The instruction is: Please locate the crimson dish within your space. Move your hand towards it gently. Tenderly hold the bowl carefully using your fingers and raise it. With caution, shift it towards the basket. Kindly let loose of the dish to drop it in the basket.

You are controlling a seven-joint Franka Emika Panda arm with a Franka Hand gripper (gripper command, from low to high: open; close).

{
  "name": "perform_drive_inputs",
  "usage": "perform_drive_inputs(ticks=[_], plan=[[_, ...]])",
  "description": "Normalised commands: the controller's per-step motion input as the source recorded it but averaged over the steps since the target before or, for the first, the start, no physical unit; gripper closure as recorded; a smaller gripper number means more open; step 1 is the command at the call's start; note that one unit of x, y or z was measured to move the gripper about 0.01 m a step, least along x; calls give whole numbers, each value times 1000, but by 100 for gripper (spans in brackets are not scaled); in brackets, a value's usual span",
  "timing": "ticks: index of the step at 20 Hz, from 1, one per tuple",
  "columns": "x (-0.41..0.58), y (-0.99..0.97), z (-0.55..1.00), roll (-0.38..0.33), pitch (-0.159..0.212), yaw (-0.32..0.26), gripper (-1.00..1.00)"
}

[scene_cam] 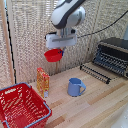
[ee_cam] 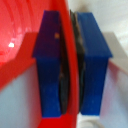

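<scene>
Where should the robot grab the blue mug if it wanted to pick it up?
Probably the mug rim, from straight above. It stands upright and open at the top, so one finger could go inside and one outside the thin wall, just as the gripper pinches the red bowl wall now. The handle juts toward the exterior view's right, so take the rim away from it.

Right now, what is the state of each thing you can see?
Red bowl: lifted in the air, rim pinched by the gripper.
Gripper: jaws shut on the bowl rim.
Basket: upright on the table, nothing visible inside.
Blue mug: upright.
Toaster oven: door open.
</scene>
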Motion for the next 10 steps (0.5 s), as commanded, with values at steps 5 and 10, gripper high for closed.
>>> perform_drive_inputs(ticks=[5, 10], plan=[[-186, 757, 744, 12, 21, 29, 100], [-183, 919, 322, 0, 0, 0, 100]])
